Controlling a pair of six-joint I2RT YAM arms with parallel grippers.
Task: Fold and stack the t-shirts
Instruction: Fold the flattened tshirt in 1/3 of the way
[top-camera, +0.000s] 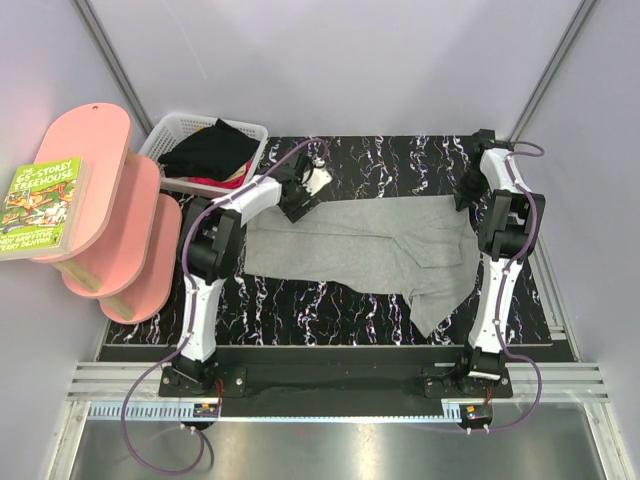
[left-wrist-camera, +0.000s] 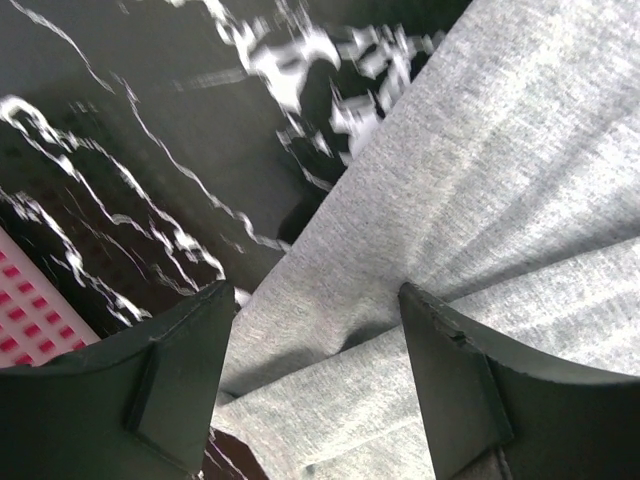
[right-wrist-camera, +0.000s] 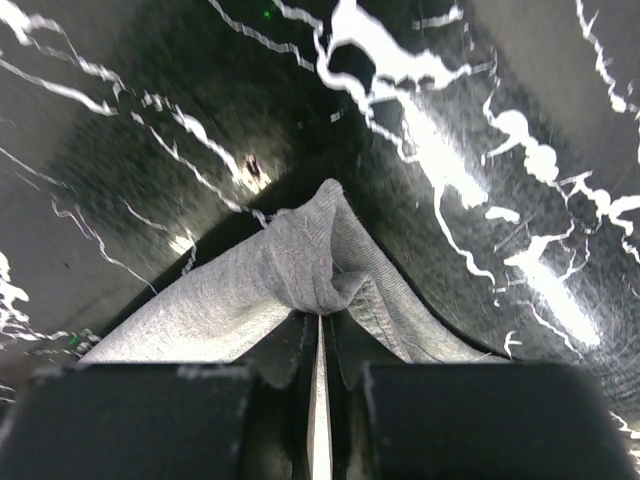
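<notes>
The grey shirt (top-camera: 370, 245) lies spread on the bench (top-camera: 300, 310), one corner pinched in the closed right tool (right-wrist-camera: 320, 330). The left tool (left-wrist-camera: 318, 330) gapes over the opposite corner (gripping nothing), near the basket (top-camera: 180, 125) holding the black shirt (top-camera: 208, 150).

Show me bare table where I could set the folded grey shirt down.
Bare table runs along the near edge, in front of the grey t-shirt. A narrower strip lies beyond its far edge. The left is crowded: white basket holding the black t-shirt, then the pink shelf.

A book (top-camera: 42, 207) tops the pink shelf (top-camera: 105, 165) beside a white basket (top-camera: 160, 140).
</notes>
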